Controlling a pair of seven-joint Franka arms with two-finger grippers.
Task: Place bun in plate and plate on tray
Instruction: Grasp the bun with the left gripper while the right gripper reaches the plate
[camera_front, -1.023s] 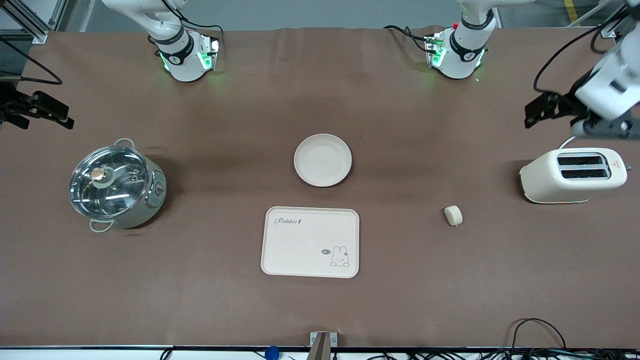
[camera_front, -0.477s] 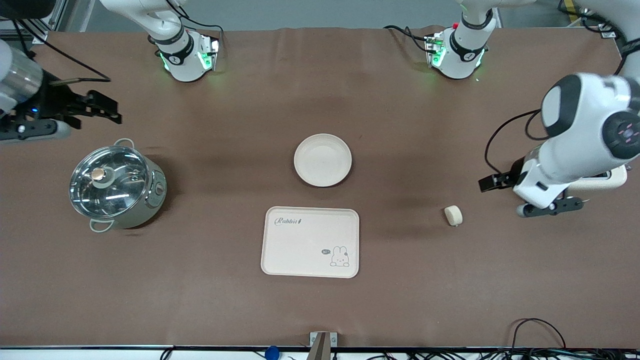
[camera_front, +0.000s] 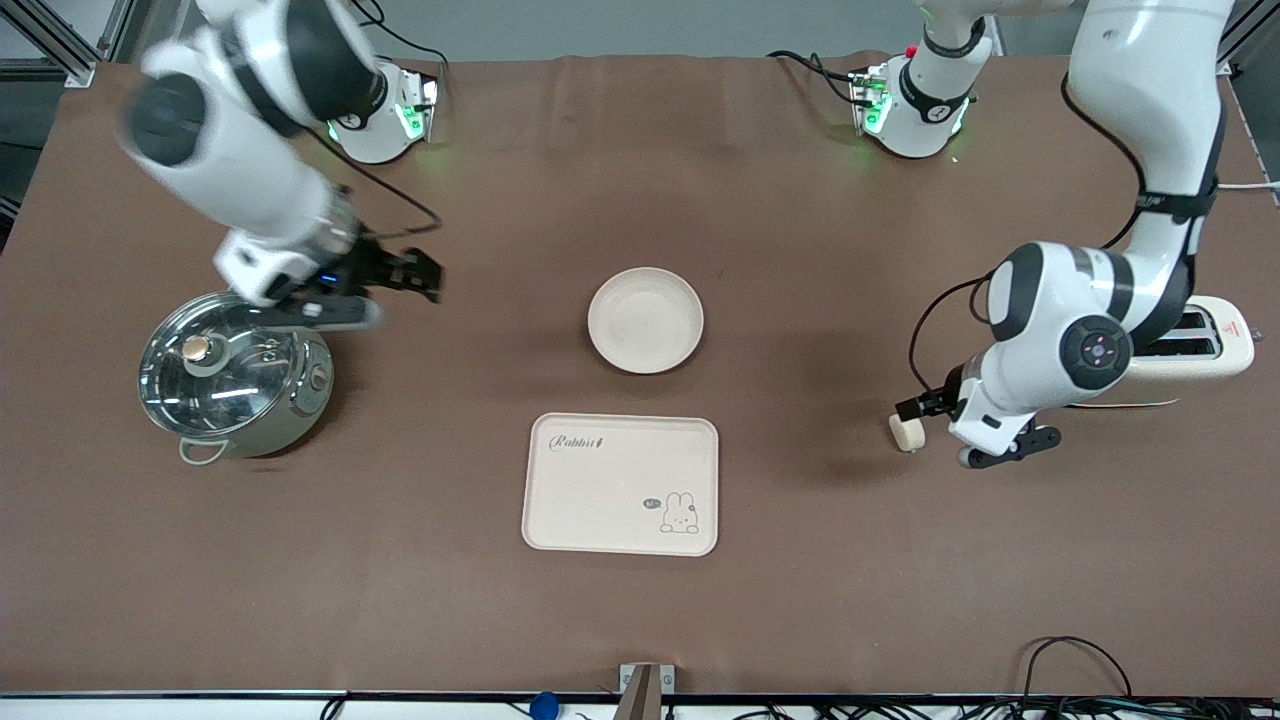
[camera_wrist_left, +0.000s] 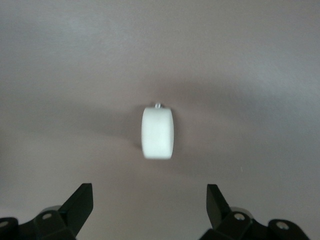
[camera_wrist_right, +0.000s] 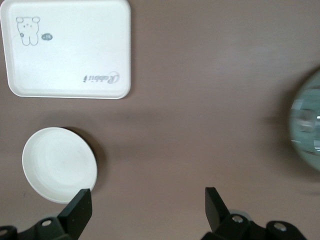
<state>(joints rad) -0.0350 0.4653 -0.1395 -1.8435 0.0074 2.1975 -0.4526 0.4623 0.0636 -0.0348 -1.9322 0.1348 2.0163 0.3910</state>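
Front view shows a matte brown table covering (camera_front: 640, 600) with faint creases. The bun (camera_front: 906, 432), a smooth, pale cream stubby cylinder lying on its side, sits on the bare covering toward the left arm's end of the table, well apart from plate and tray. The left gripper (camera_front: 925, 412) hangs just over it; in the left wrist view the bun (camera_wrist_left: 158, 132) lies between and ahead of the two dark fingertips (camera_wrist_left: 80, 200), which stand wide apart and touch nothing. The left arm's white, glossy elbow joint partly covers a cream two-slot toaster (camera_front: 1205, 345) at that end.

The plate (camera_front: 645, 320), round, shallow, plain cream-white with a raised rim, rests empty at mid-table. The tray (camera_front: 620, 484), flat, rectangular with rounded corners, bearing "Rabbit" lettering and a small rabbit drawing, lies nearer the front camera than the plate, apart from it.

The right gripper (camera_front: 415, 272) is over the covering between the plate and a steel pot (camera_front: 232, 375) with a glass lid, knob and loop handles. In the right wrist view its fingertips (camera_wrist_right: 79, 207) are spread, empty, off to the side of the plate (camera_wrist_right: 59, 164) and tray (camera_wrist_right: 67, 47).
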